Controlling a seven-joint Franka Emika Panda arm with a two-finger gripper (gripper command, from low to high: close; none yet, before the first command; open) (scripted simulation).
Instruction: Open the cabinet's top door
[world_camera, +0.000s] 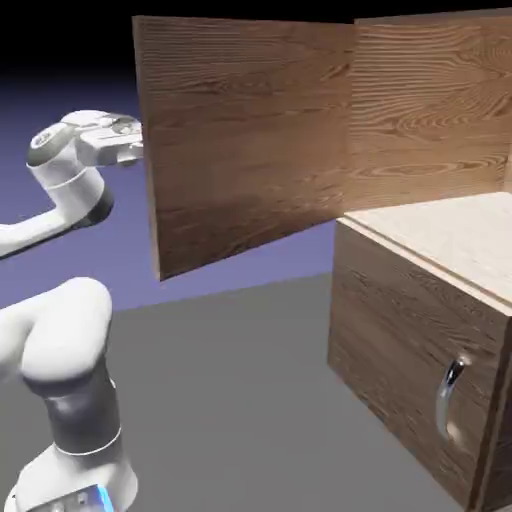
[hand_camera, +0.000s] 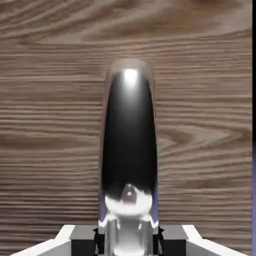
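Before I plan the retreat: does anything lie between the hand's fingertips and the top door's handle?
Nothing: the hand is closed on the handle, as the hand view shows.

In the exterior view, the gripper (world_camera: 132, 150) is mostly hidden at ten o'clock behind the edge of the open top door (world_camera: 245, 140), and that door's own handle is out of sight on its far face. The cabinet (world_camera: 420, 340) runs off the picture toward two, three and four o'clock. The arm (world_camera: 65, 195) is cut by the edge at nine, and its base (world_camera: 75, 480) by the edge at seven. In the hand view, the near end of the handle (hand_camera: 129, 135) is cut off at six o'clock, where bright glare blurs its outline; the fingers (hand_camera: 85, 240) are cropped there too, and the handle covers the wood grain directly behind it.
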